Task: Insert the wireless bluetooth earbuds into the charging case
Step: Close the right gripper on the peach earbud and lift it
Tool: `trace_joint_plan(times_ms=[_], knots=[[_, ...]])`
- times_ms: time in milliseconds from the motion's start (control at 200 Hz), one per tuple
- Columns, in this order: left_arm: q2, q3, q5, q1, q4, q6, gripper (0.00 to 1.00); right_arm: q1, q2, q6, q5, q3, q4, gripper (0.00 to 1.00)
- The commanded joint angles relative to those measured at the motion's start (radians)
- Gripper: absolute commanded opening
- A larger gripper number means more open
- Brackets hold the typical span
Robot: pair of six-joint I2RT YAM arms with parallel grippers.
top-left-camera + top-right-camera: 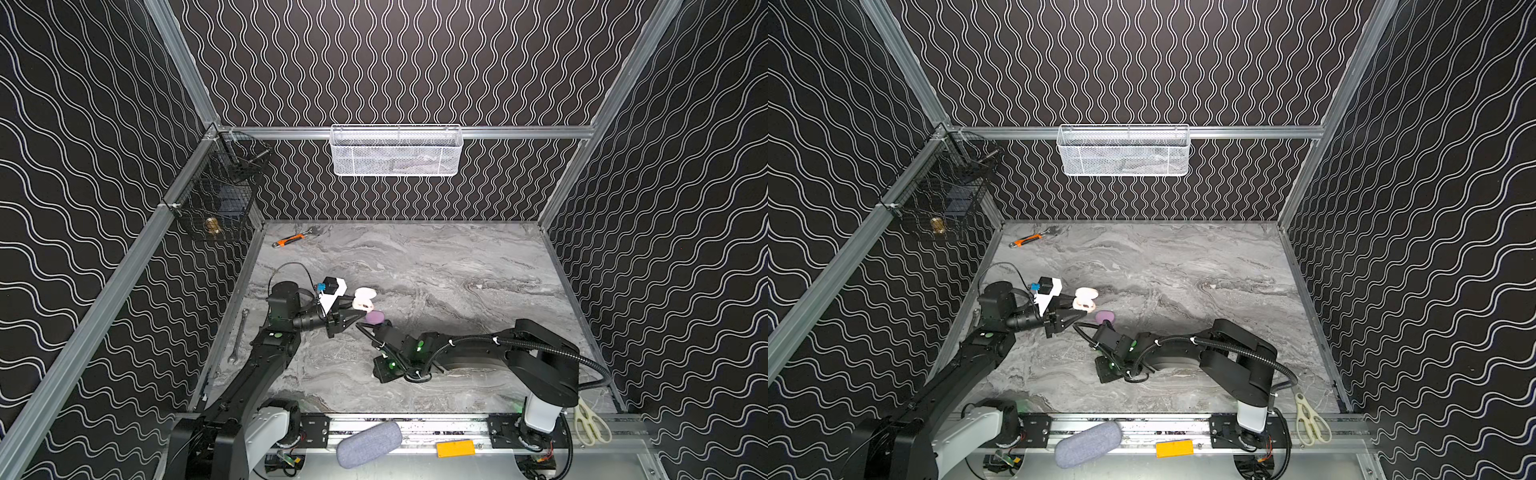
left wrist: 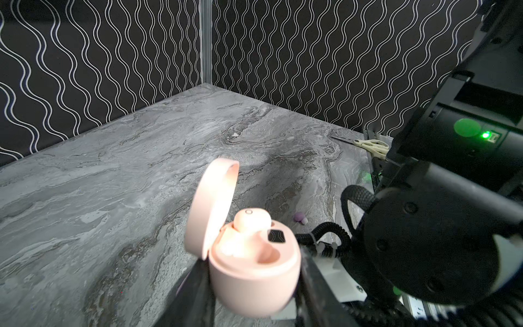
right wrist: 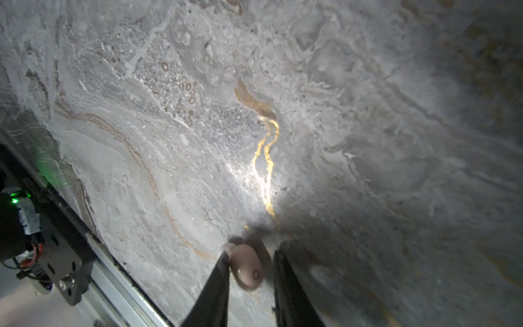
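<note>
My left gripper (image 2: 254, 283) is shut on the cream-pink charging case (image 2: 254, 271), gripping its base from both sides. The lid (image 2: 210, 206) stands open, and one cream earbud (image 2: 252, 220) sits in a well. In both top views the case (image 1: 365, 300) (image 1: 1086, 300) is left of centre, with a closed lilac case (image 1: 376, 318) (image 1: 1104, 317) beside it. My right gripper (image 3: 252, 254) has a second cream earbud (image 3: 247, 267) between its fingers, just over the table. That bud lies against one finger; shadow hides the other side. A lilac earbud (image 2: 299, 218) rests on the table beyond the case.
A wrench (image 1: 239, 336) lies by the left wall and an orange-handled tool (image 1: 291, 240) at the back left. Scissors (image 1: 592, 422), a grey pouch (image 1: 368, 442) and a yellow block (image 1: 455, 449) sit on the front rail. A white basket (image 1: 395, 149) and a black wire basket (image 1: 216, 195) hang above.
</note>
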Motion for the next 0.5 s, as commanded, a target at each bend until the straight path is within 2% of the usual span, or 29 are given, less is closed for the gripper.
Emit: trace_joint_plan(times_ms=[0, 496], knots=[[0.004, 0.004, -0.008, 0.0, 0.028, -0.015, 0.03, 0.002, 0.01, -0.008, 0.004, 0.007, -0.005, 0.29], [0.003, 0.004, -0.017, 0.001, 0.028, -0.016, 0.03, 0.001, 0.007, -0.016, 0.007, 0.012, -0.018, 0.23]])
